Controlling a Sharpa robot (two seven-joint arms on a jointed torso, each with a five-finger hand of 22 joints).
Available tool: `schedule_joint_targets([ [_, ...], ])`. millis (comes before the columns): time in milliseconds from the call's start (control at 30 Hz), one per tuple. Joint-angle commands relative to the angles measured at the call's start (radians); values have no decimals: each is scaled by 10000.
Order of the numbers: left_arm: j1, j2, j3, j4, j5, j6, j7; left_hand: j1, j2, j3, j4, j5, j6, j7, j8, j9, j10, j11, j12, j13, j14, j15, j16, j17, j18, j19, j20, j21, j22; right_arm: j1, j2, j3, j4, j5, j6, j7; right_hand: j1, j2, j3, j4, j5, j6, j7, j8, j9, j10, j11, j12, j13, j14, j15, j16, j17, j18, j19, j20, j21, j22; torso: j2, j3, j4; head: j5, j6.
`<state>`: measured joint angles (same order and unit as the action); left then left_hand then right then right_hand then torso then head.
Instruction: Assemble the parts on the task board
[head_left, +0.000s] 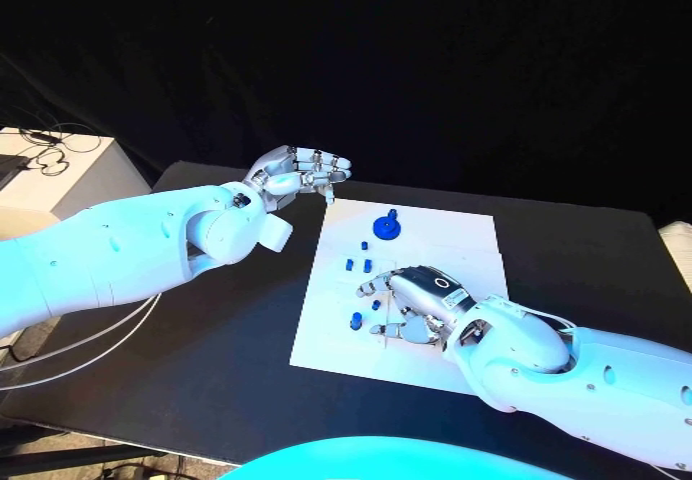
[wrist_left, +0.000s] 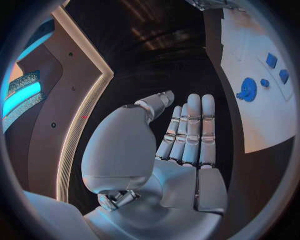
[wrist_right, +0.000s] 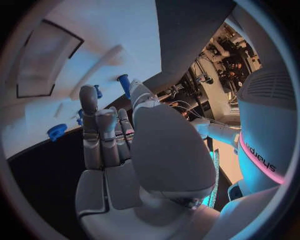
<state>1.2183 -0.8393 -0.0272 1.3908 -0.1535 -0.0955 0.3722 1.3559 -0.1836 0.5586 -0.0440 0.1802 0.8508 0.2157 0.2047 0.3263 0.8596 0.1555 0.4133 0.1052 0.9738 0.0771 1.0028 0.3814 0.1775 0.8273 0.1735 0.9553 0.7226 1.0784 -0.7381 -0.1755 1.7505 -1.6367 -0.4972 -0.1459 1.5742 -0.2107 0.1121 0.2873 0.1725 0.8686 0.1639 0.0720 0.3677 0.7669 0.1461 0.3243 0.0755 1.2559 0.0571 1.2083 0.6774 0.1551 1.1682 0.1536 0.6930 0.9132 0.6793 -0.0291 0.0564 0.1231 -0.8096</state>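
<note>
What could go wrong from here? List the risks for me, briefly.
1. The right hand hangs well above the task board, with small blue parts below its fingers; a low sweep might knock or scatter them.
2. From the head view that hand hides part of the board, so a part beneath it may be misjudged.
3. The left hand hovers off the board's far corner, holding nothing, so the board might slide if pushed.

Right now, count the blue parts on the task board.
6: gear at the far end, three pegs midway, two more pegs by the right robot hand, which may hide more.
</note>
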Motion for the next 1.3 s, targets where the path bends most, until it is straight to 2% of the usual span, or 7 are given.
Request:
schedule_joint_targets([
  [33,7,0,9,31,34,76,73,4,30,-6,-11,43,-39,-22,51,14,-53,0,67,-8,-55,17,18,12,65,-62,10,-44,-9,193,-411,59,216,1199,-568,210,19,158,78,12,-15,83,160,47,-14,433,-166,302,39,326,-125,251,339,73,427,-83,539,399,-12,-9,0,-238,94],
  [233,6,-82,9,79,34,-9,151,7,32,-6,-12,44,-39,-22,54,15,-53,0,70,-10,-57,17,19,13,66,-62,10,-45,-9,763,-1566,132,472,3788,-870,-467,-1066,367,-51,14,250,394,289,462,60,2238,-307,1079,208,1464,-290,1046,1989,-265,1623,-250,2415,1762,0,-2,-36,-642,307],
  [333,4,-123,9,104,34,-24,174,9,33,-6,-12,44,-39,-22,56,15,-53,0,72,-11,-58,17,20,13,66,-61,10,-45,-10,992,-2116,145,621,4503,-657,-717,-1296,396,-159,8,36,408,-63,839,166,3958,-735,2181,878,1960,-627,1499,3134,-487,2231,-532,3647,2688,-23,9,-57,-806,305],
  [433,2,-165,9,156,6,-42,177,9,33,-6,-12,44,-39,-22,56,15,-53,0,72,-11,-58,17,20,13,66,-61,10,-45,-10,1146,-2796,149,991,5046,-147,-969,-1577,397,-397,-27,37,383,-241,1209,287,4251,-920,3652,2113,2221,-805,1863,4011,-667,2577,-736,4527,3385,-26,21,-58,-1042,296],
  [533,-1,-203,10,191,-66,-32,201,-62,-10,-58,23,40,-42,-23,69,17,-53,1,92,-16,-54,28,36,21,59,-63,21,-62,-20,1193,-3239,136,1218,5238,284,-1173,-2044,658,-798,35,12,140,-297,1916,466,4411,-922,7645,7120,2414,-803,2281,5052,-777,2749,-778,5155,3960,-20,34,-53,-1234,293],
  [733,-16,-263,9,286,-185,22,297,-386,-215,-341,205,108,-89,-53,107,22,-104,-14,174,-25,-102,51,87,51,56,-99,76,-268,-154,1196,-3923,71,1382,5103,880,-1636,-2362,942,-1119,31,128,292,-388,2665,583,5397,-1022,9745,10353,2606,-867,2690,6125,-905,2963,-794,5802,4511,-45,15,-71,-1572,256],
  [1300,-61,-320,9,421,-169,49,348,-409,-197,-370,241,112,-100,-56,117,24,-114,-18,199,-24,-113,52,102,60,61,-94,81,-319,-190,820,-4234,-66,1462,4203,1351,-2408,-2837,1162,-1472,13,336,641,-526,2889,507,6121,-1138,10503,11796,2737,-953,2960,6861,-1069,3246,-867,6608,5132,-56,2,-48,-1907,189],
])
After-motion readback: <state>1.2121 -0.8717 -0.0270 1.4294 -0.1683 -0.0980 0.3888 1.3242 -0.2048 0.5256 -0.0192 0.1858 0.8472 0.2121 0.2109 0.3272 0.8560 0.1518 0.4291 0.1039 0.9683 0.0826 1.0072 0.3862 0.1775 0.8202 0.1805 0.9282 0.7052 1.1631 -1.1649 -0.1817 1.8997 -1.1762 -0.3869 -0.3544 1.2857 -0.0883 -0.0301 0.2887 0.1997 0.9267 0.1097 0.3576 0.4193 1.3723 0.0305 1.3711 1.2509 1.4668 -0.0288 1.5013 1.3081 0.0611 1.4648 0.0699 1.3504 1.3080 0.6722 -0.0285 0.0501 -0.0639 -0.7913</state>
